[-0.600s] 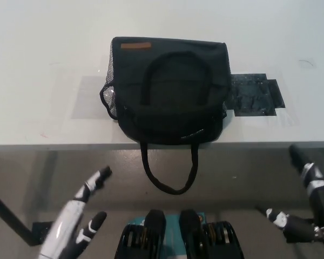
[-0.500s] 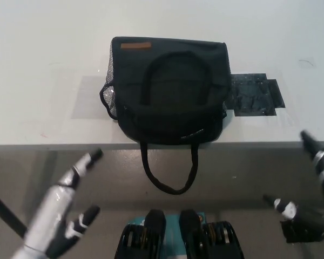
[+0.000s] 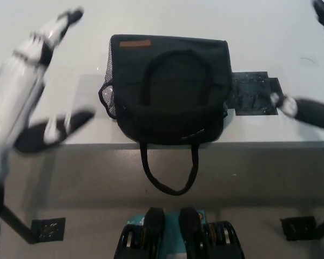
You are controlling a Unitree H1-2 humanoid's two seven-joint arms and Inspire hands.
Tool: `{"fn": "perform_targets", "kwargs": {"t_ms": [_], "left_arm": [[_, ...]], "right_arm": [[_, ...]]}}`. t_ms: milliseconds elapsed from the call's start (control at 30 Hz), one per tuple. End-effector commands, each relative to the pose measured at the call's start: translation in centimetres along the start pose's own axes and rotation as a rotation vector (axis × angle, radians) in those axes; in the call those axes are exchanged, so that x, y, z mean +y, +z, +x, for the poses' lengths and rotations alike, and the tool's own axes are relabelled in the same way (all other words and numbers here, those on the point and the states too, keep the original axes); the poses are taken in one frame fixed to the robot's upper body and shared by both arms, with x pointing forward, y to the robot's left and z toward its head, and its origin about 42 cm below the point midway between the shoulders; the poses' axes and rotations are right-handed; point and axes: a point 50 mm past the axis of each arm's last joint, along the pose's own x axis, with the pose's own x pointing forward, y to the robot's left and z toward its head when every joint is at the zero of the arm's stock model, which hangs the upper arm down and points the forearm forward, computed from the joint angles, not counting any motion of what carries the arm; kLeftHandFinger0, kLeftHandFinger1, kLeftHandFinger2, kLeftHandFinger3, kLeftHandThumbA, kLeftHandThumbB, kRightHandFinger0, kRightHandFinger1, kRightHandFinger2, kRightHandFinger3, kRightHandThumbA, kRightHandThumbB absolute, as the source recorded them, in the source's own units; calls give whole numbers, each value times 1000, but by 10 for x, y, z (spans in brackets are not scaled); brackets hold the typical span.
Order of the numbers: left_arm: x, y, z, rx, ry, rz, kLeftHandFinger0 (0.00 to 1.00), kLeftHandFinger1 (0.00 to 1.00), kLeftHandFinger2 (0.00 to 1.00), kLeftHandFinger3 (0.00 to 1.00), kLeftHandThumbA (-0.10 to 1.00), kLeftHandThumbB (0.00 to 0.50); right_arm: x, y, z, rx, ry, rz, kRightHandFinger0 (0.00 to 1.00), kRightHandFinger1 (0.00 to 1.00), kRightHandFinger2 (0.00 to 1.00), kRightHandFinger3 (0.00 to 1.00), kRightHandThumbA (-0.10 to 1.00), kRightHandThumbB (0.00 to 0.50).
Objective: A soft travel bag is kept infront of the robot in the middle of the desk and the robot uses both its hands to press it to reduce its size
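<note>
A black soft travel bag (image 3: 170,89) lies flat on the white desk (image 3: 54,65), near its front edge. It has an orange label at its top left, a mesh pocket on its left side, and one strap loop hanging over the desk edge. My white left hand (image 3: 27,86) is raised at the bag's left, open, fingers spread, blurred by motion. My black right hand (image 3: 313,81) is raised at the bag's right, partly cut off by the picture's edge, also open. Neither hand touches the bag.
A dark flat patch (image 3: 254,94) lies on the desk just right of the bag. A faint grey rectangle (image 3: 89,97) marks the desk left of the bag. The desk's front edge runs just below the bag; floor and desk feet show beneath.
Both hands have risen higher above desk height, one on each side of the bag. The bag has not moved.
</note>
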Motion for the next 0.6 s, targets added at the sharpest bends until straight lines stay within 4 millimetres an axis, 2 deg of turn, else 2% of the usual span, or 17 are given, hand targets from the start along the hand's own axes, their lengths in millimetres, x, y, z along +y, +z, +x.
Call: {"fn": "perform_targets", "kwargs": {"t_ms": [0, 100, 167, 200, 233, 300, 433, 567], "left_arm": [[3, -25, 53, 83, -66, 139, 1000, 1000, 1000, 1000, 1000, 233], [-7, -41, 91, 118, -131, 220, 1000, 1000, 1000, 1000, 1000, 241], [-14, -53, 110, 134, -168, 270, 1000, 1000, 1000, 1000, 1000, 216], [-15, -54, 113, 136, -172, 277, 1000, 1000, 1000, 1000, 1000, 211], [-19, -64, 122, 139, -188, 314, 1000, 1000, 1000, 1000, 1000, 186], [-26, -76, 138, 172, -226, 384, 1000, 1000, 1000, 1000, 1000, 193], [-39, -95, 161, 210, -289, 452, 1000, 1000, 1000, 1000, 1000, 159], [-54, -104, 179, 216, -357, 520, 1000, 1000, 1000, 1000, 1000, 159]], "right_arm": [[10, 4, 64, 56, 80, -66, 1000, 1000, 1000, 1000, 1000, 245], [24, -8, 101, 90, 129, -69, 1000, 1000, 1000, 1000, 1000, 242], [32, -15, 120, 109, 154, -66, 1000, 1000, 1000, 1000, 1000, 247], [33, -17, 122, 111, 157, -67, 1000, 1000, 1000, 1000, 1000, 247], [38, -22, 133, 129, 172, -76, 1000, 1000, 1000, 1000, 1000, 248], [45, -30, 149, 156, 186, -119, 1000, 1000, 1000, 1000, 1000, 256], [58, -43, 169, 193, 206, -131, 1000, 1000, 1000, 1000, 1000, 229], [65, -54, 181, 233, 235, -133, 1000, 1000, 1000, 1000, 1000, 227]]}}
